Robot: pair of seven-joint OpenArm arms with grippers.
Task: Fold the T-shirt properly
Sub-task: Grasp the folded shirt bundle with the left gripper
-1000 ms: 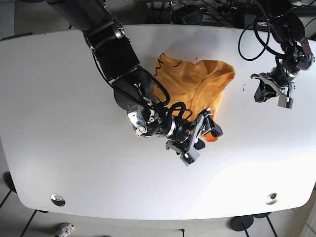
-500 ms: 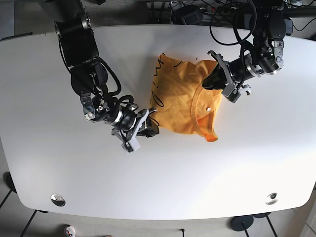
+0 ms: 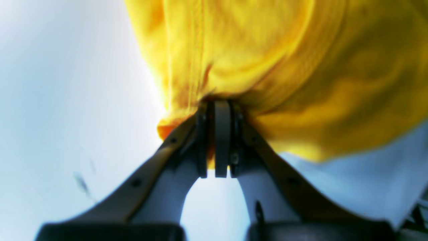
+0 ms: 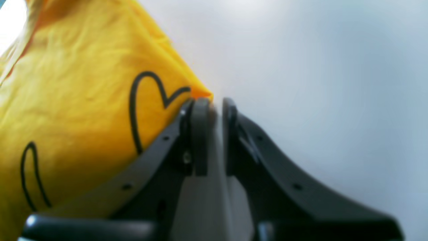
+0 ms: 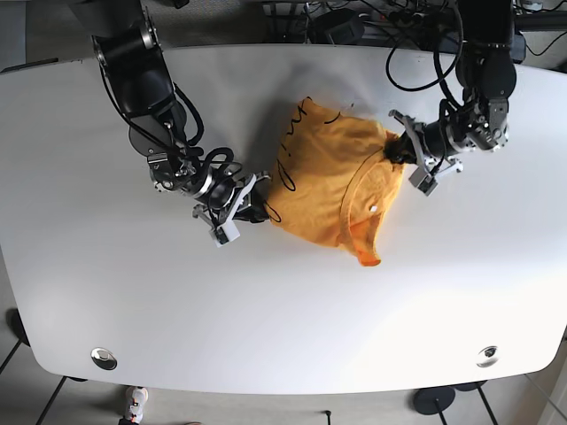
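Observation:
The orange-yellow T-shirt [image 5: 332, 181] with black line drawings is bunched and stretched between both grippers over the white table [image 5: 283, 328]. My left gripper [image 5: 396, 150], on the right side of the base view, is shut on the shirt's right edge. The left wrist view shows its jaws [image 3: 217, 103] pinching gathered fabric [image 3: 284, 67]. My right gripper [image 5: 257, 205], on the left side of the base view, is shut on the shirt's left corner. The right wrist view shows its fingertips [image 4: 210, 102] at that corner, beside a black heart drawing on the shirt [image 4: 83, 100].
Black cables and equipment [image 5: 354, 22] lie along the table's far edge. Two metal grommets [image 5: 104, 358] [image 5: 486, 356] sit near the front corners. Bare white tabletop surrounds the shirt on all sides.
My right gripper moved from the shirt's lower right to its left corner and took hold. My left gripper came in from the far right and gripped the right edge. The shirt shifted slightly.

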